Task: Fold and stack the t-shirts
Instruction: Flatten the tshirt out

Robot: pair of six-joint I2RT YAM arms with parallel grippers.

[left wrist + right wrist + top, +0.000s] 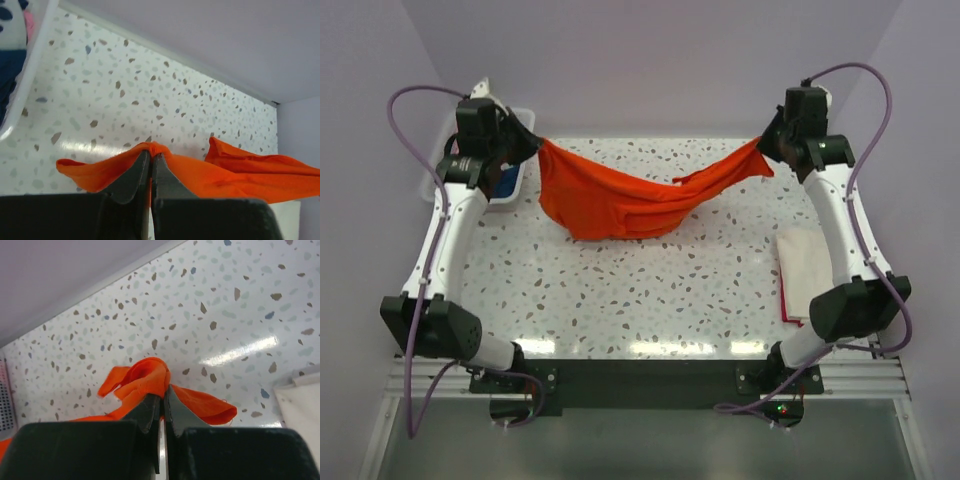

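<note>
Orange shirt (620, 205) sags mid-frame, each end pinched in a clenched gripper (150, 156) (163, 392); thin bunched grips could slip, dropping it.

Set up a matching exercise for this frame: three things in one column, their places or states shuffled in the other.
Things:
1. bright orange cloth t-shirt
2. folded cream-white cloth shirt
3. white plastic mesh basket

Places or states:
A. lying on the right side of the speckled table, beside the right arm
B. standing at the far left corner
C. hung between the left gripper and the right gripper, both shut on it, sagging in the middle

Pairs: 1-C, 2-A, 3-B
</note>
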